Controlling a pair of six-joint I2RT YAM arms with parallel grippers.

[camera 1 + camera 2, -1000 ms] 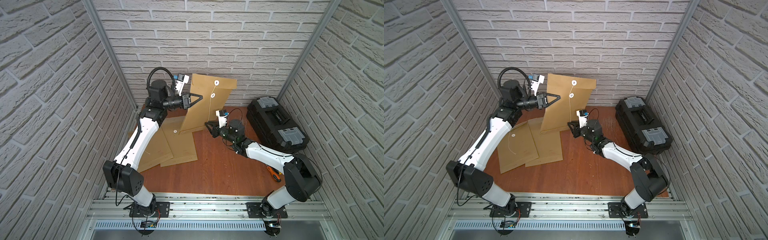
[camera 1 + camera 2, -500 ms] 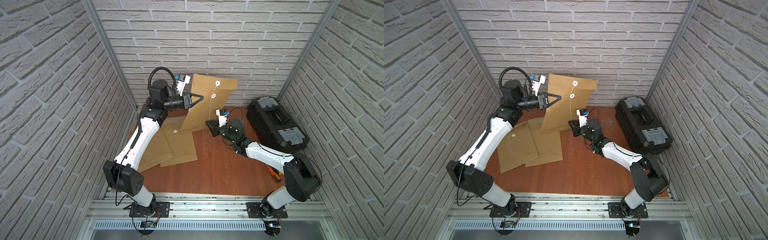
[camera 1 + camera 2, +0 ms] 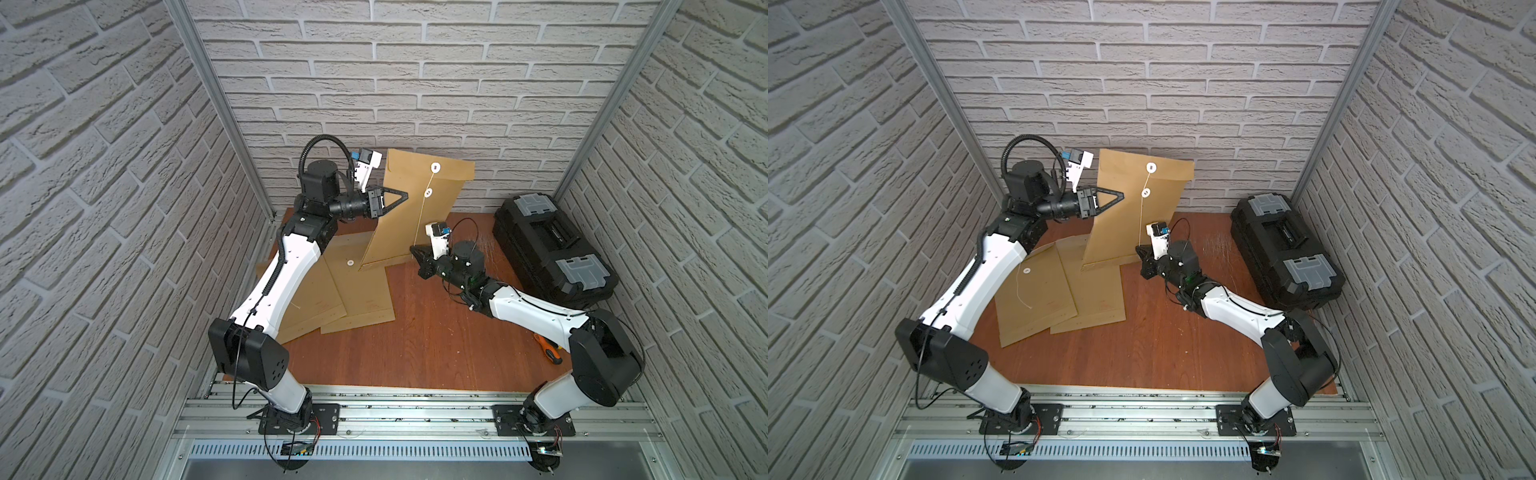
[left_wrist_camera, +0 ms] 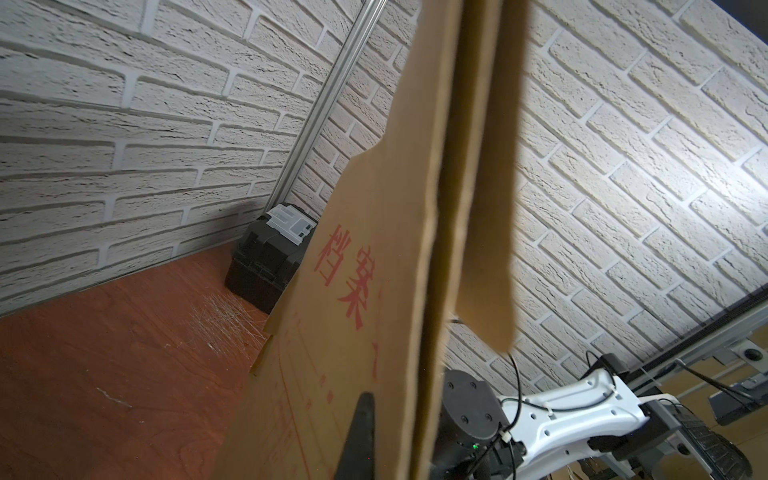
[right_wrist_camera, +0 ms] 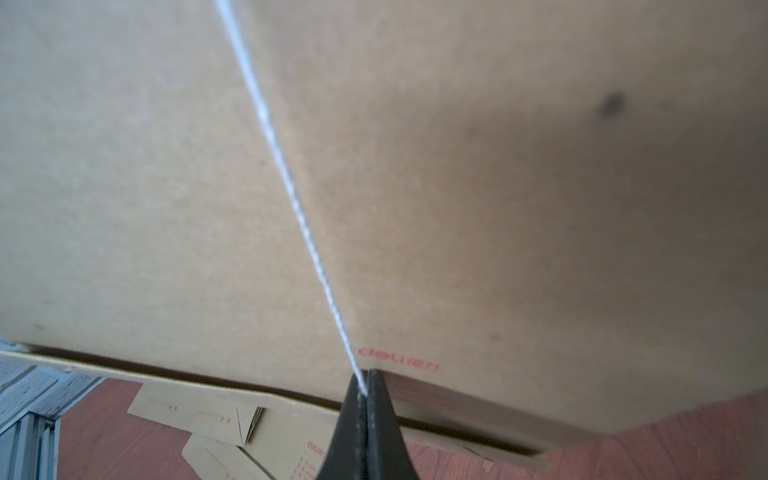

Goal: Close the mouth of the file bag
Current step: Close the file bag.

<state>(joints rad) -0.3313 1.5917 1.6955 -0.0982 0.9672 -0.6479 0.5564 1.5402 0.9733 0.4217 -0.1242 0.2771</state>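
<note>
We hold the file bag (image 3: 395,232) upright near the back wall (image 3: 415,104), our left gripper (image 3: 406,195) clamped on its side edge. Our right gripper (image 3: 412,249) pinches the white string (image 3: 423,212) by the bag's lower edge.

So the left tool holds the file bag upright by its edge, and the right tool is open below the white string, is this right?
Not quite. The right tool is not open: the right wrist view shows it shut on the white string, which runs straight up across the file bag. The left tool does hold the bag upright by its edge.
</note>
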